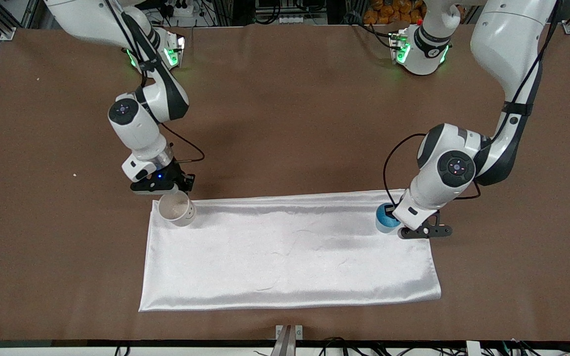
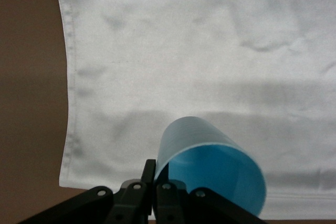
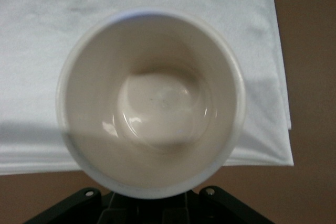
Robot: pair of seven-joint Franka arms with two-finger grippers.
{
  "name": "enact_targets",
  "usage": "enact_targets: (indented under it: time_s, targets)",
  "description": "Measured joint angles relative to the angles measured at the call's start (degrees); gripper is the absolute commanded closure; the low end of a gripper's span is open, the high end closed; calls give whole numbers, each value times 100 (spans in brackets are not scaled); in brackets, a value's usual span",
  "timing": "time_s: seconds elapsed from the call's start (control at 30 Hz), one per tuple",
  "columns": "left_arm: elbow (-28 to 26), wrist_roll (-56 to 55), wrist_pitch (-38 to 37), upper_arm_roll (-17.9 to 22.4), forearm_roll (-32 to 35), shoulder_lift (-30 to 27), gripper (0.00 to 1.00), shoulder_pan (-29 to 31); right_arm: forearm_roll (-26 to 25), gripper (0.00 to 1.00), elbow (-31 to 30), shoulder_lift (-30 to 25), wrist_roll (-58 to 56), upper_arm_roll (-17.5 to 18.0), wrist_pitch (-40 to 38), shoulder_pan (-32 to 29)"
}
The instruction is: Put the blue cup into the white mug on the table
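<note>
Looking from the blue cup (image 1: 387, 220) outward, you see it pinched by its rim in the left gripper (image 1: 398, 220), over the end of the white cloth (image 1: 290, 249) toward the left arm's end of the table (image 1: 285, 109) — the left wrist view shows the jaws pressed together on the wall of the cup (image 2: 210, 169), its open mouth tipped toward that camera. The white mug (image 1: 177, 209) sits at the cloth's corner toward the right arm's end, well apart from the cup, with the whole cloth between them. The right gripper (image 1: 182, 190) is clamped on the mug's rim, and the right wrist view looks straight into its empty, off-white inside (image 3: 157, 103). Your coming move, as I judge it, is the right arm's — lift the mug off the cloth, while the cup stays nearly where it is.
</note>
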Motion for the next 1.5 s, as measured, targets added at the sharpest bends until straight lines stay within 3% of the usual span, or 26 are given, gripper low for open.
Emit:
enact_targets:
  time_s: [0.23, 0.83, 1.13, 1.5]
  targets:
    - [20, -201, -238, -10, 0, -87, 100, -125, 0, 100, -297, -414, 783, 10, -129, 522]
    - [403, -408, -1299, -110, 1, -526, 100, -327, 0, 100, -275, -552, 2277, 24, -860, 1760]
    - [733, -657, -1514, -347, -40, -525, 100, -448, 0, 100, 174, -731, 2637, 35, -2439, 2389]
    - [811, -1160, -1518, -350, -50, -408, 100, -733, -3, 100, 595, -693, 3638, 45, -2654, 3009]
